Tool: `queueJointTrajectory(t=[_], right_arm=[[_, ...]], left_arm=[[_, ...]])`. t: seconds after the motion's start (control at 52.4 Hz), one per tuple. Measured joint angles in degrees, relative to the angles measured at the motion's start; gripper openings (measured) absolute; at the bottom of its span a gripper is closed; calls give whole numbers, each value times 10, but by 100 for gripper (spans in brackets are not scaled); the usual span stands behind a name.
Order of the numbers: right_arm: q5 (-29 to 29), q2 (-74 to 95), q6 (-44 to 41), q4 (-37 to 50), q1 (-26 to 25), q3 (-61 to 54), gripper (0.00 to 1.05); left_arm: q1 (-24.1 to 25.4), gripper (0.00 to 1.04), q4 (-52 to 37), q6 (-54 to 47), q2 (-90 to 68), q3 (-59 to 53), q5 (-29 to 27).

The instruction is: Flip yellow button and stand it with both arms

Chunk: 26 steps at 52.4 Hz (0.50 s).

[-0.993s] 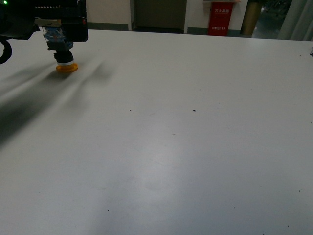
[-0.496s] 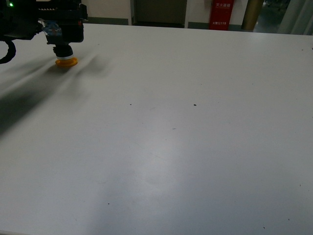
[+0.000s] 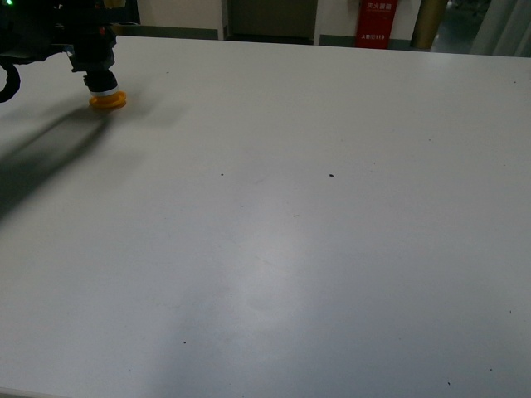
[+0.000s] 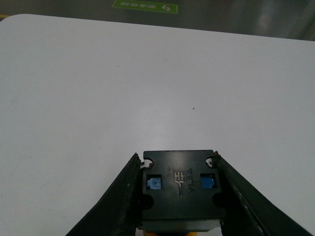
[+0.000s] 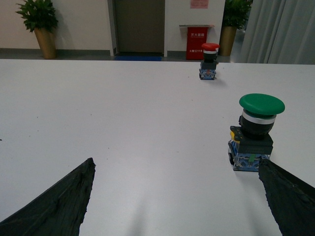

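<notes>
The front view was dimly lit. A soft sheen was seen at the middle of the tabletop, and broad, blurred shadows were cast from the left gripper toward the near left edge. The wrist views were rendered brighter and sharper.

The white counter is wide and flat. A yellow button is held upside down, far left. A green button and a red button stand upright on it, well apart.

Black left arm, looped cable, dark pincer fingers
</notes>
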<state>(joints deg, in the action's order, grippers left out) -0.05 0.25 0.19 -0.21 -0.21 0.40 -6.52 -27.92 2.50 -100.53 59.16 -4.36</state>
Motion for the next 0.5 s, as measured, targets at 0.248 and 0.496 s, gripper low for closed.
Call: queueJointTrajectory(t=[0.248, 0.496], right_arm=[[0, 0, 0, 0, 0, 0, 97], [0, 0, 0, 0, 0, 0, 97]], left_arm=[[-16, 36, -49, 115, 12, -37, 49], [-48, 36, -178, 285, 13, -79, 108]])
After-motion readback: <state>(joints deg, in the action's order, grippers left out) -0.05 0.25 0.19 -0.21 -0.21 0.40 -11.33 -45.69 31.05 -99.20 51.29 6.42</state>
